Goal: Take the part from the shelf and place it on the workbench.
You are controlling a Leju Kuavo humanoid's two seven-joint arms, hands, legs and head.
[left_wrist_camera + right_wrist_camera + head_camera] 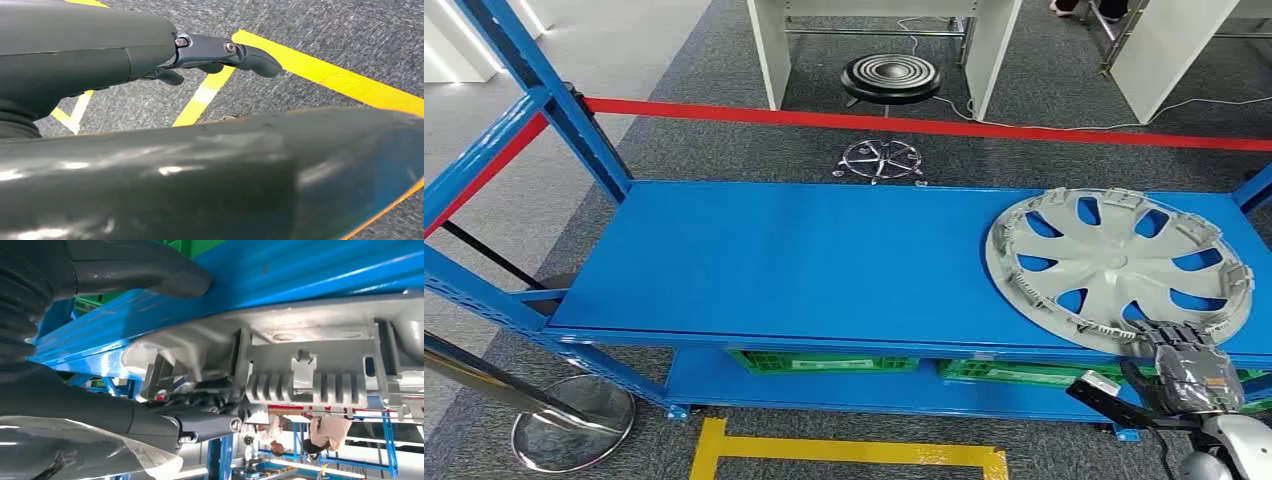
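A silver hubcap (1114, 260) lies flat at the right end of the blue shelf (804, 260), its near rim reaching the front edge. My right hand (1189, 365) is at that near rim, with its fingers (1169, 335) laid over it. In the right wrist view the hubcap's ribbed rim (310, 345) sits between the dark fingers (200, 425) and the thick thumb (150, 270). The thumb lies against the blue shelf (300, 270), apart from the rim. My left hand (100, 50) hangs over the floor holding nothing, fingers (250, 57) stretched out.
Green crates (824, 362) sit on the lower shelf level. A red bar (924, 125) runs behind the shelf, with a black stool (890, 78) beyond it. A chrome post base (572, 430) stands at the lower left, by yellow floor tape (844, 455). People (325, 432) stand far off.
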